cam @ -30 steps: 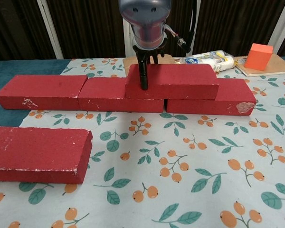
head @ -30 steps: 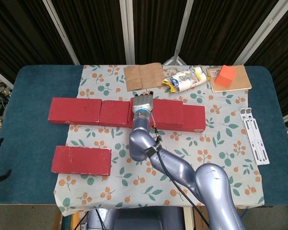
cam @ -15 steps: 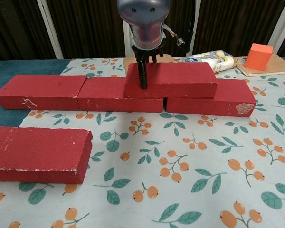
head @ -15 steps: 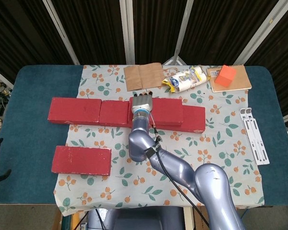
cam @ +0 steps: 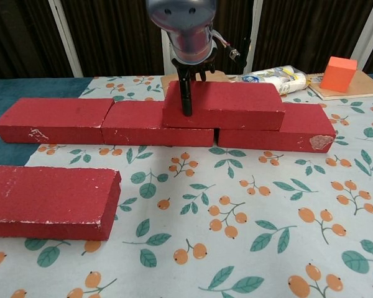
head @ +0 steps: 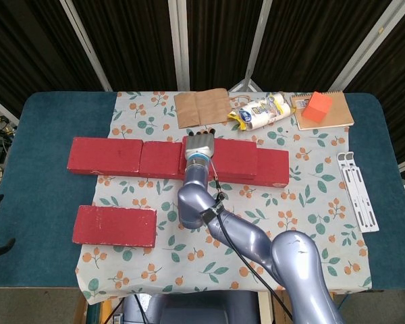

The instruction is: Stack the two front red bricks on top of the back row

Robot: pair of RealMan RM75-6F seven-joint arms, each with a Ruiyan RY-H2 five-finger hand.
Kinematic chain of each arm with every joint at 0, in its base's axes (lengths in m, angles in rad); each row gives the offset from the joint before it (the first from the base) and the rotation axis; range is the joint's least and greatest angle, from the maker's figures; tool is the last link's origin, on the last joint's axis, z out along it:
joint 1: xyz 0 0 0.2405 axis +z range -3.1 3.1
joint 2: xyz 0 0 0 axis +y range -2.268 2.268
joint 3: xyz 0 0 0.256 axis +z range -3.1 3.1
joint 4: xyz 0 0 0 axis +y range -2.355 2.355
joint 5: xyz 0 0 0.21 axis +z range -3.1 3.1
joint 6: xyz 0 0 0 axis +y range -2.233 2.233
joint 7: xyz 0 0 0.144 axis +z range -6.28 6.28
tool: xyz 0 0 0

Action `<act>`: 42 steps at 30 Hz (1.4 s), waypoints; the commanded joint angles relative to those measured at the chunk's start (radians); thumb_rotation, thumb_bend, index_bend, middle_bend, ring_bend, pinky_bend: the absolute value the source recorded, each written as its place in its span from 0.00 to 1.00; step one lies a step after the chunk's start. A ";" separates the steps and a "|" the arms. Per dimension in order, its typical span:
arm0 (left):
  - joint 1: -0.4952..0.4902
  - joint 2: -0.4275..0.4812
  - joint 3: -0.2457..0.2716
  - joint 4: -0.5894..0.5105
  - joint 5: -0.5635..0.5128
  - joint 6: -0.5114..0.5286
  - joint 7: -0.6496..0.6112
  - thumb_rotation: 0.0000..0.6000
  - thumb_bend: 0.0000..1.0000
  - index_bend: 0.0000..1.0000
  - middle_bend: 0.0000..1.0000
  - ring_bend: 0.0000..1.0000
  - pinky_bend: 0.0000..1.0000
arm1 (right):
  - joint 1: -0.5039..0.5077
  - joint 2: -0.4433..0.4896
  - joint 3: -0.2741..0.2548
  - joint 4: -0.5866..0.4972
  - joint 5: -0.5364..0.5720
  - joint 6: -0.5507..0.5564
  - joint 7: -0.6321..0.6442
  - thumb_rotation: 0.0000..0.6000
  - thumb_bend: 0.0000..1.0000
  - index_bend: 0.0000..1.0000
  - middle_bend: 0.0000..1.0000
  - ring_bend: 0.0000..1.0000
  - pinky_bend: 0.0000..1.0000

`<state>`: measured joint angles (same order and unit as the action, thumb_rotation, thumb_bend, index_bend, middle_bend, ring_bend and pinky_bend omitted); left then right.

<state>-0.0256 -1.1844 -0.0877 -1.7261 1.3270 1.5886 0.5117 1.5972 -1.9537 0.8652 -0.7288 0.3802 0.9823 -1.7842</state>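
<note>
Chest view: back row (cam: 155,121) of three red bricks laid end to end on the leaf-print cloth (cam: 255,217). One stacked brick (cam: 227,104) sits on top, bridging the joint between the middle and right bricks. Right robot hand (cam: 188,84) is at its left end, one dark finger running down the front face and the rest reaching over the top toward the back; it appears clamped on that brick, though contact at the rear is hidden. Left robot hand: partly visible at the far left edge of the head view.

Front brick (cam: 50,202): lies alone near the left front of the cloth, well apart from the row, untouched.

Head view: confirms the right robot hand (head: 200,145) over the stacked brick (head: 233,157), the front brick (head: 115,225) and the table (head: 34,202) beyond the cloth.

Step in hand, as judged: first brick placed, seating or final alignment under way; release not yet made.

Next move calls for: letting go without dragging the stacked brick off square, lifting clear, then crossing to the front brick and setting it on the left half of the row.
</note>
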 commanded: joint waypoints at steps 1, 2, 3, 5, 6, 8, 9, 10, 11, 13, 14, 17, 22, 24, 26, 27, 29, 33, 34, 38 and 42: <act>0.000 0.000 0.000 0.000 0.000 -0.001 0.000 1.00 0.04 0.15 0.02 0.00 0.06 | 0.004 -0.001 0.006 0.003 0.007 0.008 -0.008 1.00 0.21 0.04 0.12 0.09 0.00; -0.001 0.000 0.001 0.000 0.000 -0.002 0.000 1.00 0.04 0.15 0.02 0.00 0.06 | 0.004 -0.001 0.008 0.003 0.008 0.007 -0.010 1.00 0.21 0.04 0.11 0.09 0.00; -0.001 0.000 0.001 0.000 0.000 -0.002 0.000 1.00 0.04 0.15 0.02 0.00 0.06 | 0.004 -0.001 0.010 0.003 0.008 0.004 -0.009 1.00 0.21 0.04 0.11 0.09 0.00; -0.001 0.000 0.001 -0.001 0.001 -0.001 0.001 1.00 0.04 0.15 0.02 0.00 0.06 | 0.002 0.000 0.013 0.001 0.008 0.002 -0.010 1.00 0.21 0.03 0.10 0.08 0.00; 0.000 0.000 0.002 -0.001 0.001 0.000 0.001 1.00 0.04 0.15 0.02 0.00 0.06 | 0.001 0.001 0.014 0.000 0.010 0.002 -0.012 1.00 0.21 0.02 0.10 0.07 0.00; 0.000 0.000 0.002 -0.001 0.001 0.001 0.001 1.00 0.04 0.15 0.02 0.00 0.06 | 0.000 0.002 0.016 -0.003 0.013 0.003 -0.016 1.00 0.21 0.01 0.09 0.07 0.00; 0.000 0.000 0.002 -0.001 0.001 0.001 0.001 1.00 0.04 0.15 0.02 0.00 0.06 | -0.001 0.003 0.017 -0.004 0.013 0.004 -0.016 1.00 0.21 0.01 0.09 0.06 0.00; 0.000 0.000 0.002 -0.001 0.000 0.000 0.002 1.00 0.04 0.15 0.02 0.00 0.06 | -0.001 0.004 0.017 -0.005 0.012 0.003 -0.016 1.00 0.21 0.01 0.08 0.06 0.00; 0.000 -0.001 0.002 -0.001 0.000 0.000 0.002 1.00 0.04 0.15 0.02 0.00 0.06 | -0.002 0.004 0.019 -0.006 0.012 0.003 -0.015 1.00 0.21 0.00 0.08 0.06 0.00; -0.001 -0.001 0.002 -0.001 0.000 0.000 0.003 1.00 0.04 0.15 0.02 0.00 0.06 | -0.003 0.004 0.020 -0.007 0.012 0.002 -0.014 1.00 0.21 0.00 0.07 0.05 0.00; -0.001 -0.001 0.002 -0.001 0.000 0.000 0.003 1.00 0.04 0.15 0.02 0.00 0.06 | -0.004 0.004 0.020 -0.008 0.011 0.001 -0.013 1.00 0.21 0.00 0.07 0.05 0.00; 0.000 -0.001 0.001 -0.001 -0.001 0.002 0.003 1.00 0.04 0.15 0.02 0.00 0.06 | -0.004 0.003 0.020 -0.007 0.011 0.000 -0.012 1.00 0.21 0.00 0.06 0.04 0.00; 0.000 -0.001 0.000 0.000 -0.004 0.002 0.003 1.00 0.04 0.15 0.02 0.00 0.06 | -0.002 0.004 0.024 -0.006 0.014 0.004 -0.015 1.00 0.21 0.00 0.04 0.02 0.00; -0.001 -0.001 -0.001 0.000 -0.004 0.002 0.003 1.00 0.04 0.15 0.02 0.00 0.06 | -0.001 0.007 0.028 -0.010 0.015 0.004 -0.015 1.00 0.21 0.00 0.03 0.02 0.00; 0.000 -0.001 -0.001 0.000 -0.004 0.003 0.003 1.00 0.04 0.15 0.02 0.00 0.06 | -0.001 0.012 0.031 -0.020 0.015 0.004 -0.013 1.00 0.21 0.00 0.02 0.01 0.00; 0.000 -0.001 0.000 0.000 -0.004 0.003 0.003 1.00 0.04 0.15 0.02 0.00 0.06 | -0.001 0.016 0.033 -0.028 0.014 0.006 -0.012 1.00 0.21 0.00 0.01 0.01 0.00; 0.000 -0.001 0.000 0.000 -0.005 0.003 0.003 1.00 0.04 0.15 0.02 0.00 0.06 | 0.000 0.024 0.035 -0.041 0.013 0.013 -0.011 1.00 0.21 0.00 0.01 0.01 0.00; 0.000 0.001 -0.003 0.001 -0.007 0.005 -0.002 1.00 0.04 0.14 0.02 0.00 0.06 | -0.002 0.060 0.049 -0.108 0.013 0.044 -0.002 1.00 0.21 0.00 0.00 0.00 0.00; 0.000 0.002 -0.004 0.002 -0.007 0.005 -0.005 1.00 0.04 0.14 0.02 0.00 0.06 | -0.008 0.073 0.052 -0.134 0.011 0.054 0.003 1.00 0.21 0.00 0.00 0.00 0.00; -0.001 0.006 -0.007 0.007 -0.017 -0.003 -0.016 1.00 0.04 0.13 0.02 0.00 0.06 | -0.072 0.166 0.049 -0.323 -0.045 0.084 0.068 1.00 0.21 0.00 0.00 0.00 0.00; -0.005 0.013 -0.006 0.009 -0.012 -0.016 -0.041 1.00 0.04 0.12 0.02 0.00 0.06 | -0.251 0.311 0.000 -0.636 -0.272 0.082 0.258 1.00 0.21 0.00 0.00 0.00 0.00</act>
<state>-0.0292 -1.1738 -0.0939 -1.7183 1.3118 1.5763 0.4766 1.5058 -1.7828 0.9020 -1.1003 0.3045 1.0519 -1.6957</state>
